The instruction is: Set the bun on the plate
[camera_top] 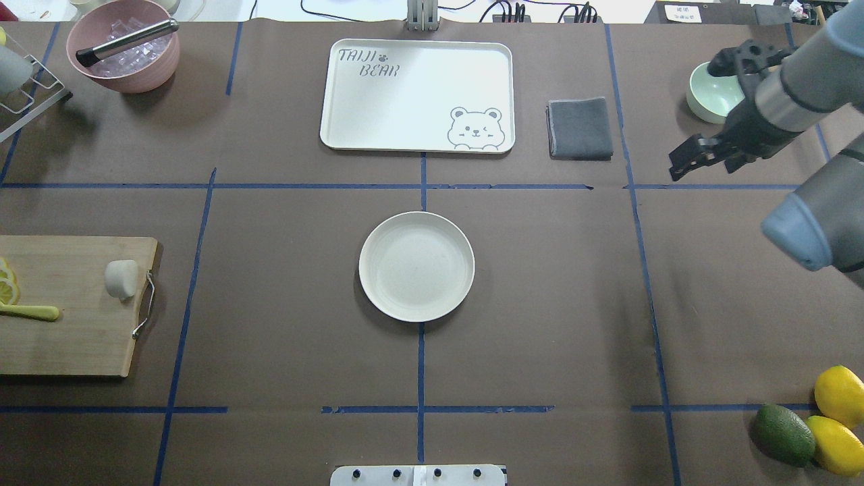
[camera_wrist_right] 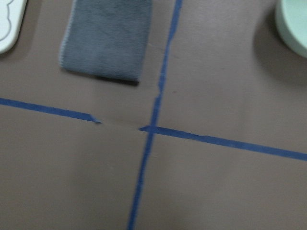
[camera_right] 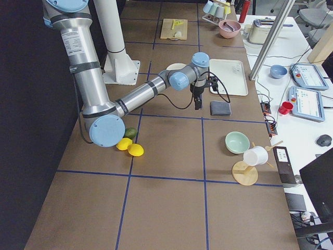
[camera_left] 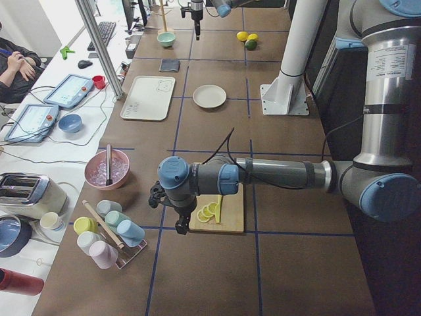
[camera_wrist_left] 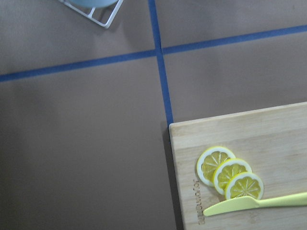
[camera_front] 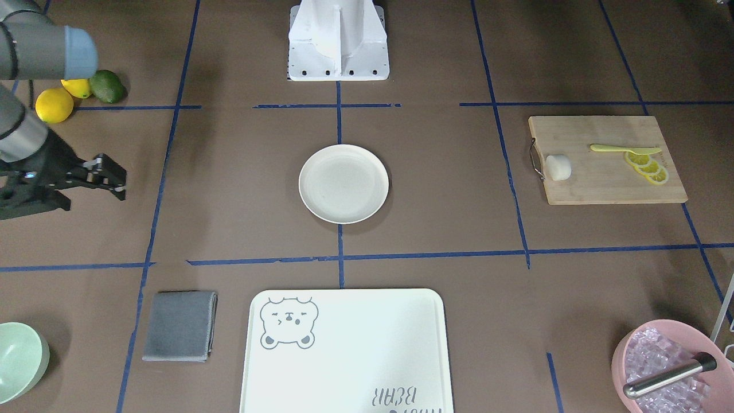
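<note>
The off-white bun (camera_front: 558,167) (camera_top: 121,279) lies on its side at the handle end of a wooden cutting board (camera_front: 602,183) (camera_top: 67,337). At the table's middle sits the cream plate (camera_front: 343,183) (camera_top: 416,266), with nothing on it. My left gripper (camera_left: 179,227) hangs over the board's lemon-slice end, far from the plate; it is open. My right gripper (camera_front: 121,183) (camera_top: 678,165) hovers on the opposite side of the table, near the grey cloth, open and holding nothing.
Lemon slices (camera_wrist_left: 230,172) and a yellow knife (camera_wrist_left: 259,203) share the board. Along the far edge stand a bear-print tray (camera_top: 351,128), a grey cloth (camera_top: 580,128), a green bowl (camera_top: 709,101) and a pink bowl of ice (camera_top: 125,54). Two lemons (camera_top: 837,412) and an avocado (camera_top: 783,435) lie by the right arm.
</note>
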Robot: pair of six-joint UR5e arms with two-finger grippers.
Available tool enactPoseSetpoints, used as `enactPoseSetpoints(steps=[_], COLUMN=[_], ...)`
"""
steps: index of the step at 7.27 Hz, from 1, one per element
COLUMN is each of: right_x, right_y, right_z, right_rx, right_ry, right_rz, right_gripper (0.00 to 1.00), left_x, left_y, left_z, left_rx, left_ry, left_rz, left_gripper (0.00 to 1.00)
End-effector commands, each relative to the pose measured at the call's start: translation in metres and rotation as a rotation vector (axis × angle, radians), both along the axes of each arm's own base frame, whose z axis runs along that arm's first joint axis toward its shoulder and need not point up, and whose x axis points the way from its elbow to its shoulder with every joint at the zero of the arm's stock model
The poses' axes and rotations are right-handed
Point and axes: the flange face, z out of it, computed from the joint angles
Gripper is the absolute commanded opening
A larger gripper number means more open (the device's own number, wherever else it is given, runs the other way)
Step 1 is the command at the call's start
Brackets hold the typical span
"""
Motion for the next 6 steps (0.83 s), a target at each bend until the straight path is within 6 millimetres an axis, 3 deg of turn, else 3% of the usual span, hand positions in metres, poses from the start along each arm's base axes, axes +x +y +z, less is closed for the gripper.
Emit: enactPoseSetpoints(steps=[1, 2, 4, 5, 6], right_x=[0.123, 0.163, 0.234, 0.248, 0.249], right_y=[0.010, 0.028, 0.070, 0.092, 0.097], right_z=[0.096, 0.136, 0.190, 0.209, 0.211], right_rx=[0.089, 0.102, 0.072, 0.029, 0.014], right_ry=[0.056, 0.081, 0.103, 0.106, 0.104], right_rz=[-0.080, -0.108, -0.070, -0.041, -0.029], right_gripper=[1.00, 1.00, 1.00, 1.00, 1.00], left_x=[0.001, 0.006, 0.025, 0.027, 0.034], left_y=[-0.009, -0.011, -0.029, -0.029, -0.033], left_z=[-0.011, -0.006, -0.022, -0.022, -0.042], left_rx=[0.135, 0.126, 0.063, 0.057, 0.159], left_ry=[0.001, 0.003, 0.016, 0.020, 0.035], left_rz=[-0.001, 0.010, -0.045, -0.058, -0.050], left_gripper=[1.00, 1.00, 1.00, 1.00, 1.00])
